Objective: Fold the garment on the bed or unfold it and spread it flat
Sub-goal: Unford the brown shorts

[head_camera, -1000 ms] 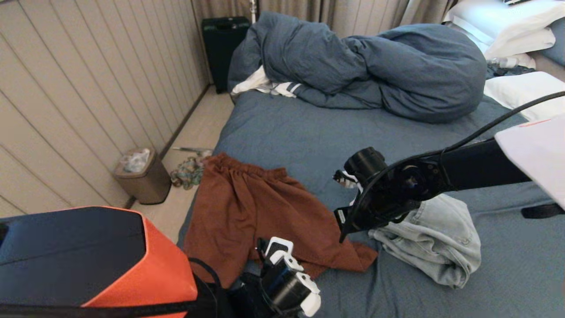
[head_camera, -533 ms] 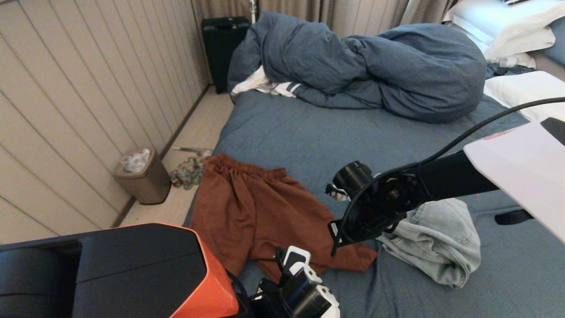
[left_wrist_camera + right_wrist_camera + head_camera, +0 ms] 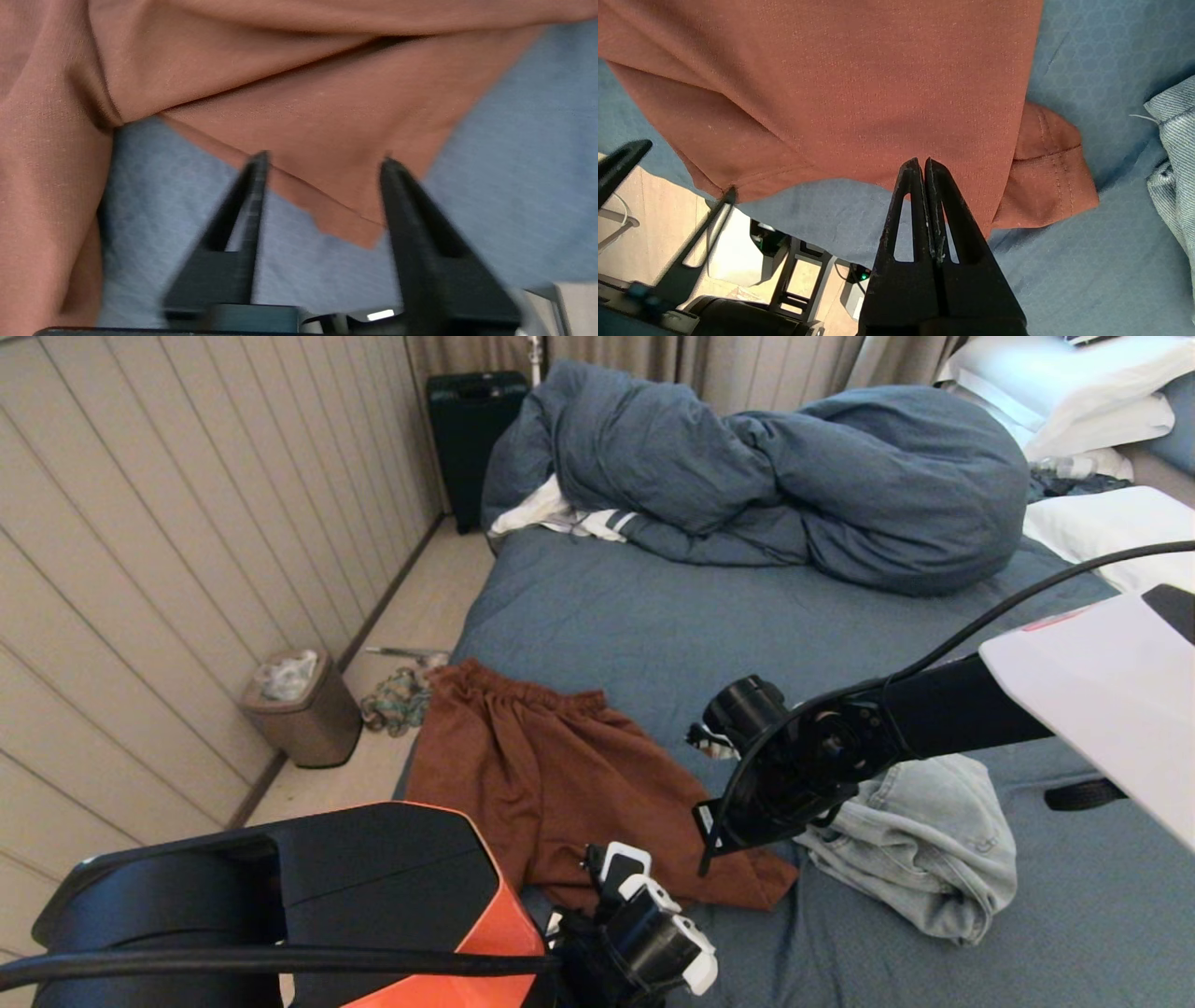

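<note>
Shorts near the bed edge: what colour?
Rust brown, plain, no pattern. The shorts show best in the head view.

Rust-brown shorts [image 3: 551,775] lie spread, slightly creased, near the bed's [image 3: 653,616] front edge, waistband toward the wall. Bed: wrinkled slate-blue sheet, bunched blue duvet [image 3: 794,476] at rear.

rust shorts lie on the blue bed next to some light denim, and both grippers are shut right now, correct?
Not quite: only the right gripper is shut. The left wrist view shows the left gripper with its fingers apart, over a corner of the rust shorts. The shorts do lie on the blue bed beside the light denim.
</note>
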